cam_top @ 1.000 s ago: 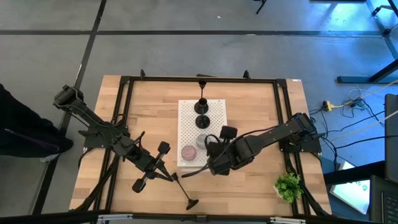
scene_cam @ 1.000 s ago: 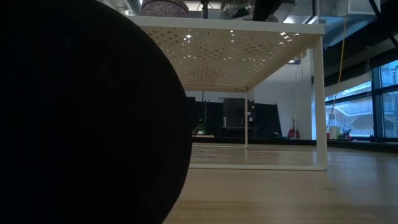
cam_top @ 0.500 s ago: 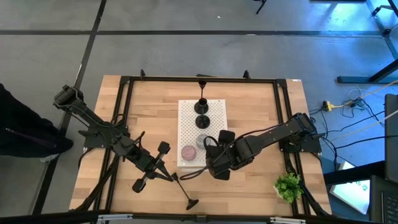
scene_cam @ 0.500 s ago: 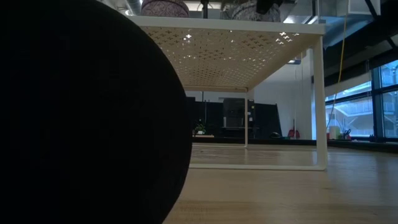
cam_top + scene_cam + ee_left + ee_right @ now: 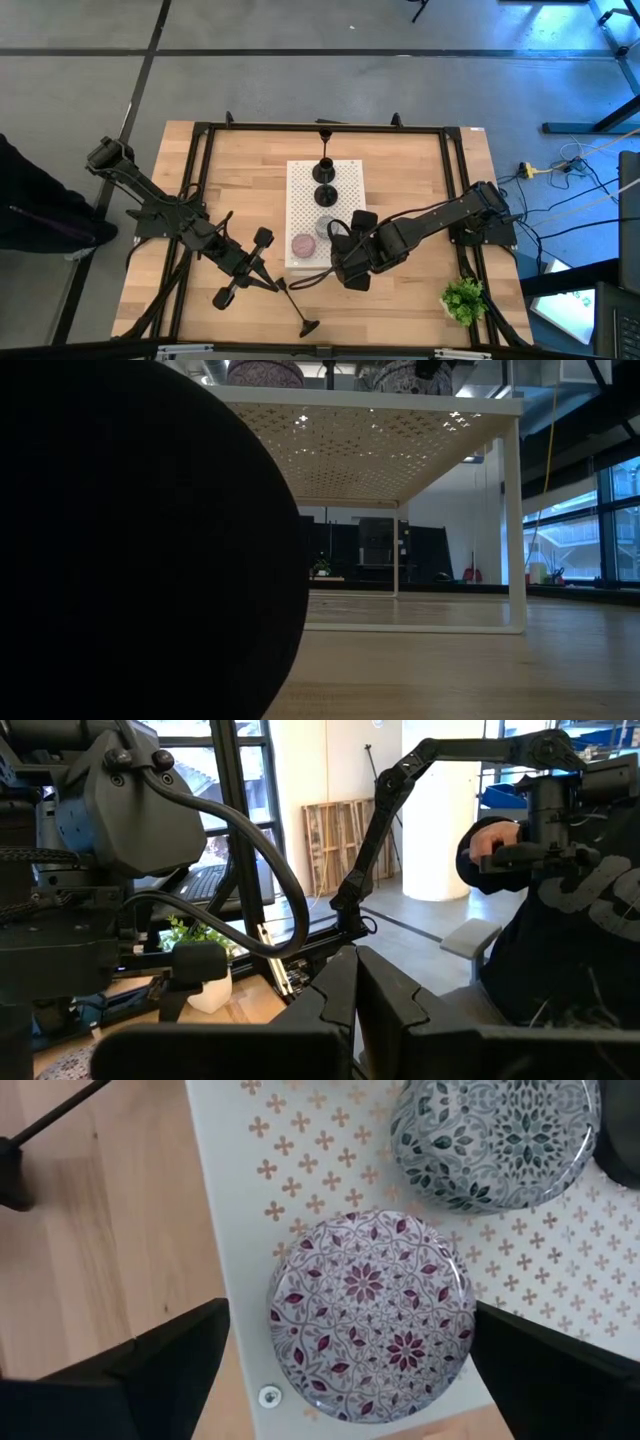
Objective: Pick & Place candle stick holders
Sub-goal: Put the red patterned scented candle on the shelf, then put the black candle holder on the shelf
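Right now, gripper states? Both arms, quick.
Left gripper: shut, holding nothing, over bare table beside the white board.
Right gripper: open, fingers either side of the pink patterned puck, not gripping it.

The dark six-joint right arm reaches in from the table's right edge toward its front centre, its two-finger right gripper (image 5: 345, 268) pointing straight down with fingers (image 5: 150, 1370) spread wide. The dark left arm stretches from the left edge toward the front, its left gripper (image 5: 283, 285) closed, fingers (image 5: 335, 995) pressed together.
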Available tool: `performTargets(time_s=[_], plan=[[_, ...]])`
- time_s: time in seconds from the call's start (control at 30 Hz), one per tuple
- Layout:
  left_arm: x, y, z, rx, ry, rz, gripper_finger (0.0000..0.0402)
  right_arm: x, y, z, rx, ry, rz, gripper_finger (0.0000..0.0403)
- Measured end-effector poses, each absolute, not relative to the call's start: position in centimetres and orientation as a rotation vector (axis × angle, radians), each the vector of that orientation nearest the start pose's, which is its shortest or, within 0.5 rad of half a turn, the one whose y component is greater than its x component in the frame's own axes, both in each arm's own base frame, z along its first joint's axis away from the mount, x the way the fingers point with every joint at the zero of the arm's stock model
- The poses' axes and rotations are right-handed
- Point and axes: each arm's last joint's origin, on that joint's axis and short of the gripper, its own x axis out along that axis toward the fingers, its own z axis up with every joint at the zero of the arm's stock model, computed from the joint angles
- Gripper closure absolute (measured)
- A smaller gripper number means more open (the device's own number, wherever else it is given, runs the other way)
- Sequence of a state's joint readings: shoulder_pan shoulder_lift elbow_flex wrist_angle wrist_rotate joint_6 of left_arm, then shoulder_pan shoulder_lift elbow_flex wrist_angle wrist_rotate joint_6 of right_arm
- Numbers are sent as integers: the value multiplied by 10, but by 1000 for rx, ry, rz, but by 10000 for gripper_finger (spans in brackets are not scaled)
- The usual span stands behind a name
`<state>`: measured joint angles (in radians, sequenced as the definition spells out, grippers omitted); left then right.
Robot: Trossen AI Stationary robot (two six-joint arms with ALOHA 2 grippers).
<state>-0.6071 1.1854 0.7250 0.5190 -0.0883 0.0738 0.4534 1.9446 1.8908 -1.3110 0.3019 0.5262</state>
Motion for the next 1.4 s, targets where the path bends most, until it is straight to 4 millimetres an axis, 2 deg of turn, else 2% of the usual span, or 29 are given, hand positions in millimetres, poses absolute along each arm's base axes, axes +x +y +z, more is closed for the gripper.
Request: performTargets(time_s=[0.73,1.13,1.4], plan=[[218,-148,299,52,-75,-516,399,349,154,304,-61,1264,-217,3],[218,-148,299,52,-75,-516,399,344,150,340,-79,1198,-241,3],[218,-148,298,53,-72,-516,399,330,156,377,-67,1148,-201,3]])
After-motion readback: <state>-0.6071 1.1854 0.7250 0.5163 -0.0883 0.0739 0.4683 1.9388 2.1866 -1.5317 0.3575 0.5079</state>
